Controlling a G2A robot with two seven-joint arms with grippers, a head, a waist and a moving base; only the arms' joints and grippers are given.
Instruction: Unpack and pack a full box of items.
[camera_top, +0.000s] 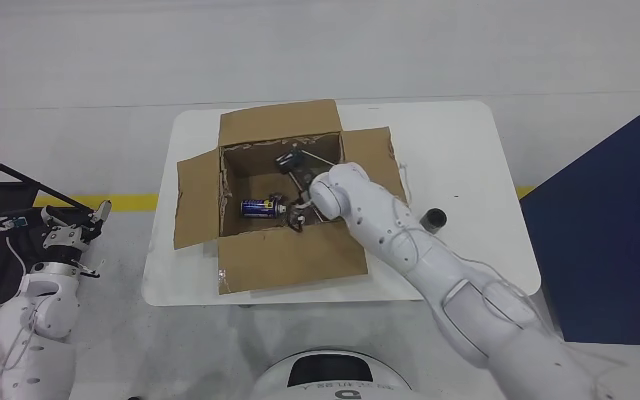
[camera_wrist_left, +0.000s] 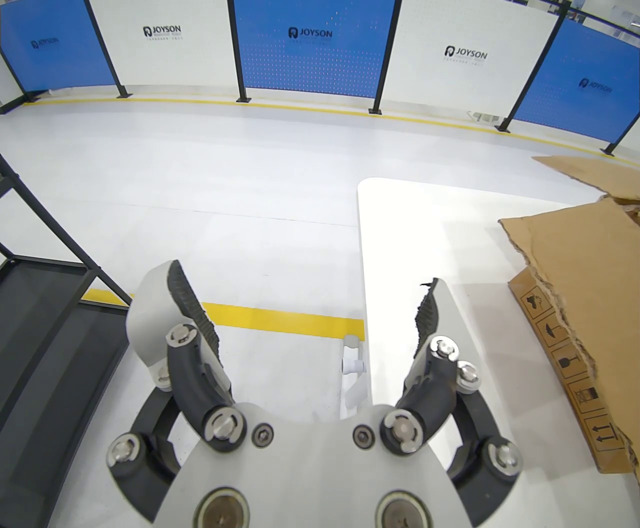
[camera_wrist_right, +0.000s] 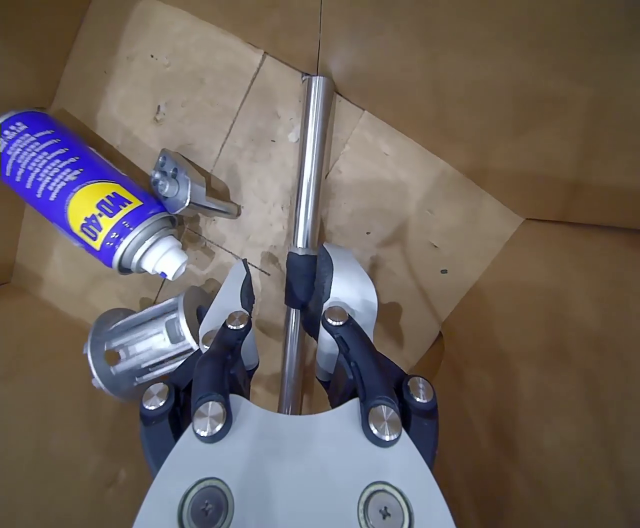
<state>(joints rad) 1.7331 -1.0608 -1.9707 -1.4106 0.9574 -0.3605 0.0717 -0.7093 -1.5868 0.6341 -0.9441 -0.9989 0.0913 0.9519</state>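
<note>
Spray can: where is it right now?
In the top view the spray can lies on the box floor, left of the right gripper, beside a metal bracket.

A white tabletop (camera_top: 460, 140) with rounded corners carries an open cardboard box (camera_top: 290, 262), set left of centre with its four flaps folded outward. The left flap reaches about to the tabletop's left edge, and the near flap lies close to the near edge. To the right of the box, apart from it, stands a small dark cylinder (camera_top: 435, 217).
</note>
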